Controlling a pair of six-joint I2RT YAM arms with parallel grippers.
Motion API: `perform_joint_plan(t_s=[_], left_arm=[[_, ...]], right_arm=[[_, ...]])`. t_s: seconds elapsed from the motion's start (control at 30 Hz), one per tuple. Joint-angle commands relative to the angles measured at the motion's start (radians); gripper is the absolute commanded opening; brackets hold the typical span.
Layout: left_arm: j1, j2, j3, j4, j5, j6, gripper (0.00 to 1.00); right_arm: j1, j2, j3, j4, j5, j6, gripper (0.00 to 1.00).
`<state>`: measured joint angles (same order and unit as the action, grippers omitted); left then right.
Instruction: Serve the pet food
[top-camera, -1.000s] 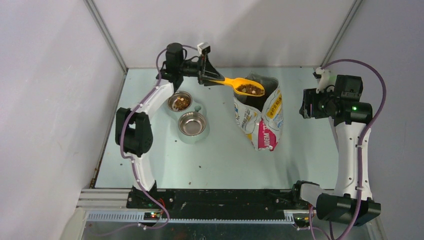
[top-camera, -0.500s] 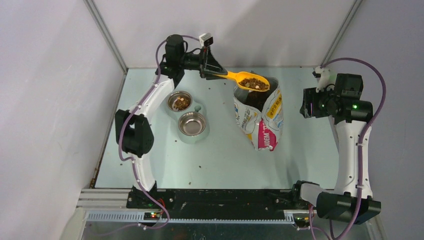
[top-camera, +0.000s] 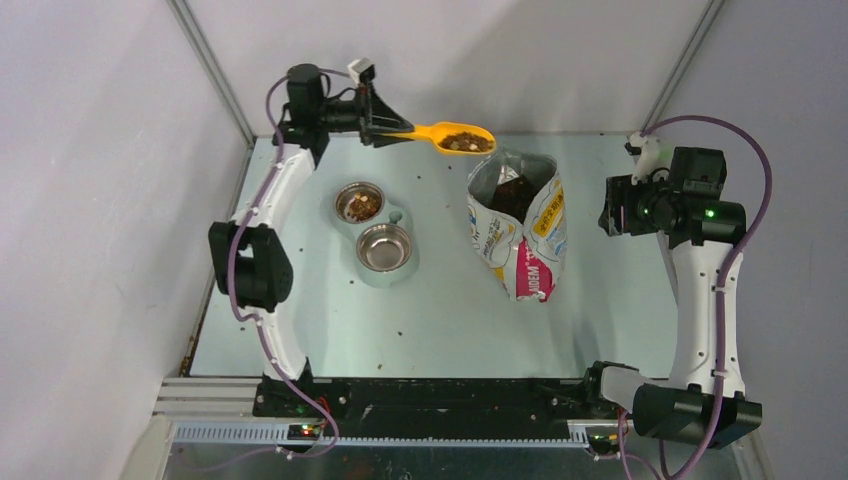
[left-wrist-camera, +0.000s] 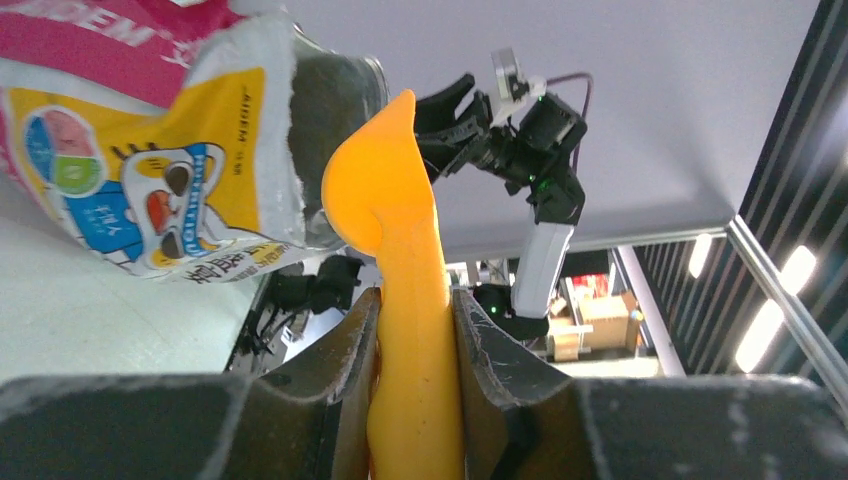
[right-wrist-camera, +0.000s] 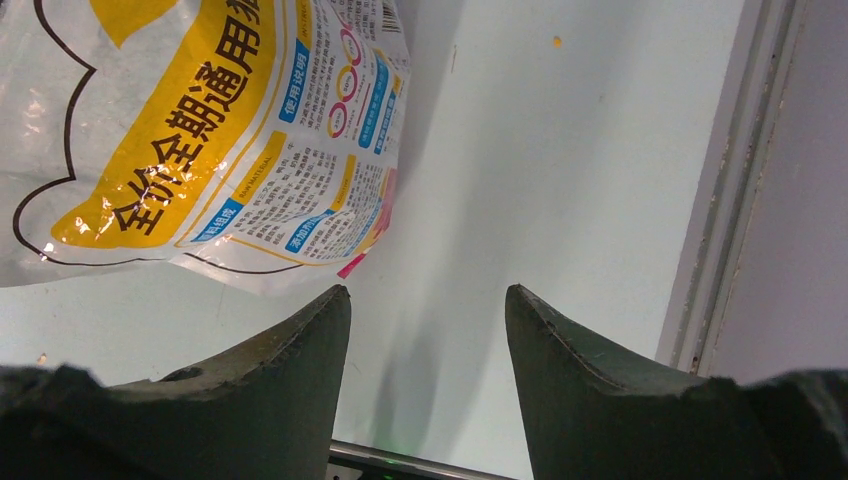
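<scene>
You're swinging the orange scoop (top-camera: 430, 131) leftward off the "全期通用" bag (right-wrist-camera: 200, 130), kibble (top-camera: 463, 142) riding beyond the left jaws clamping its handle; the right jaws are standing apart.

Top camera looks steeply down on the pale table (top-camera: 450, 300); we find left wrist facing across, right wrist downward, close. All share the printed white-yellow-pink foil bag (top-camera: 520, 240).
</scene>
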<state>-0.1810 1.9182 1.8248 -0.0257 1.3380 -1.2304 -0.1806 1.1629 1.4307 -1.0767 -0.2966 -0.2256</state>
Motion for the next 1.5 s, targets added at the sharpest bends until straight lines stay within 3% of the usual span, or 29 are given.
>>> perform_joint_plan(t_s=[0.0,0.57,1.0,1.13,1.27,1.47], left_arm=[[0.102,-0.103,-0.031,0.017,0.002,0.027,0.00],[0.476,-0.214,-0.313,0.192,-0.014,-0.031,0.00],[0.625,-0.288,-0.611,0.333,-0.069,-0.006,0.00],[0.673,-0.280,-0.610,0.186,-0.103,0.153,0.00],[0.690,-0.260,-0.520,-0.282,-0.158,0.499,0.00],[0.691,-0.238,-0.476,-0.507,-0.259,0.756,0.00]], right_arm=[[-0.003,0.000,0.031,0.014,-0.026,-0.002,0.61],[0.000,0.021,0.031,0.026,-0.047,0.003,0.62],[0.000,0.008,0.021,0.022,-0.059,0.008,0.62],[0.000,0.002,0.012,0.025,-0.061,0.011,0.62],[0.000,-0.008,-0.004,0.033,-0.063,0.017,0.62],[0.000,-0.018,-0.013,0.036,-0.056,0.011,0.62]])
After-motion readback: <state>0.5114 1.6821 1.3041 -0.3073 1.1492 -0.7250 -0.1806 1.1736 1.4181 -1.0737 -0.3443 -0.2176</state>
